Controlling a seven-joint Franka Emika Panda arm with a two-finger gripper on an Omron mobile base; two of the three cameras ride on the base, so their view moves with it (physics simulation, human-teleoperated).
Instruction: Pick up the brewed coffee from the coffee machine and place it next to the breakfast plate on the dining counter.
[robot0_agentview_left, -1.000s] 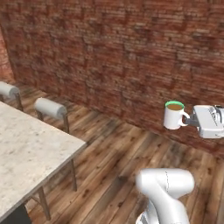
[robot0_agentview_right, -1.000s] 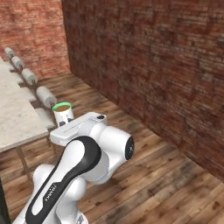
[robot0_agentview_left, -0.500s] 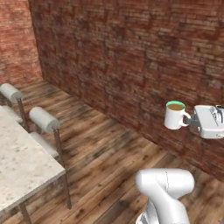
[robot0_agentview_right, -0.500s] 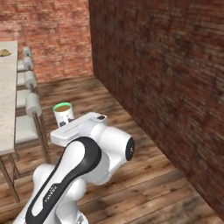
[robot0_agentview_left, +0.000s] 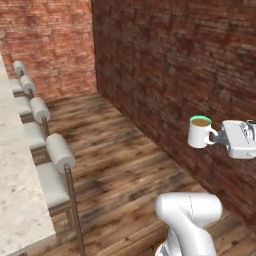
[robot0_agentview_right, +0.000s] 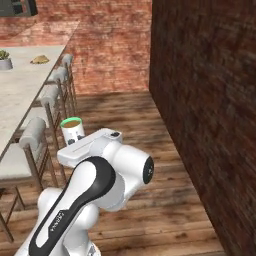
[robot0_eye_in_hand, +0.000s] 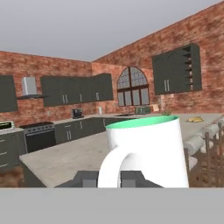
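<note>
The pincer (robot0_agentview_left: 219, 138) was clamped on the side handle of the coffee mug (robot0_agentview_left: 200, 132), holding it upright in the air above the wooden floor (robot0_agentview_left: 120, 165). In the left base view the white mug, green at the rim with brown coffee inside, hung just left of the pincer, in front of the brick wall (robot0_agentview_left: 175, 65). In the right base view the mug (robot0_agentview_right: 73, 130) rose just above the pincer's white hand. In the hand view the mug (robot0_eye_in_hand: 146, 151) stood directly ahead of the fingertips (robot0_eye_in_hand: 128, 177), which sat on either side of its handle.

The dining bench (robot0_agentview_right: 25, 75) lay well off to the pincer's left in the right base view, its grey-backed bar stools (robot0_agentview_right: 35, 135) lined along its near edge. Far along the bench sat the breakfast plate (robot0_agentview_right: 40, 60), and near it a grey pot with a green plant (robot0_agentview_right: 5, 60), both well apart from the mug.
</note>
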